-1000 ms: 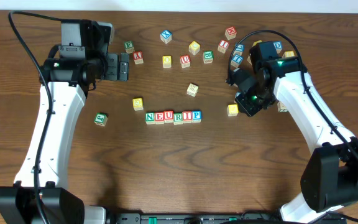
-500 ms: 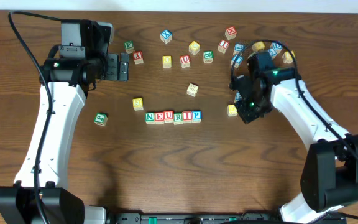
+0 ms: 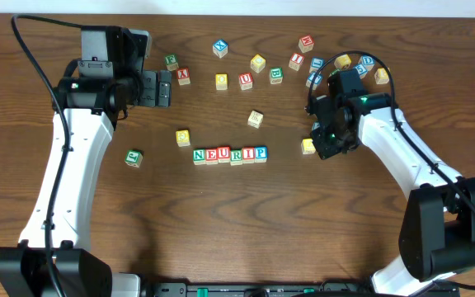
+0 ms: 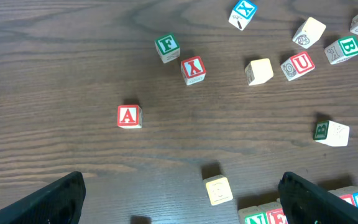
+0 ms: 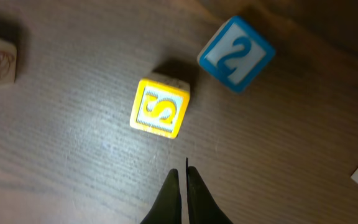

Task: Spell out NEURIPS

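Yellow with a yellow S on a pale face, the yellow S cube is the last letter I need, and it sits flat on the desk to the right of the NEURIP row, apart from the P end and not yet in line. The right gripper hangs over it with its fingers pressed together and holding nothing. Their tips point at the cube's near edge, and I think they stand just short of it, though the wrist view is too steep to rule out contact. The left gripper is spread wide over the far-left scatter, empty.

The risk, as I judge it, is going down with the fingers together: they would shove the cube or tip it off its S face instead of straddling it. The blue 2 cube lies just beside it on the far right, so a wide opening could clip that one. Setting the S down carelessly could also knock the P out of line.

Against a second ago, the right arm has come down closer over the S cube and its fingers have shut fully. The cube, the row and the left arm have not moved.
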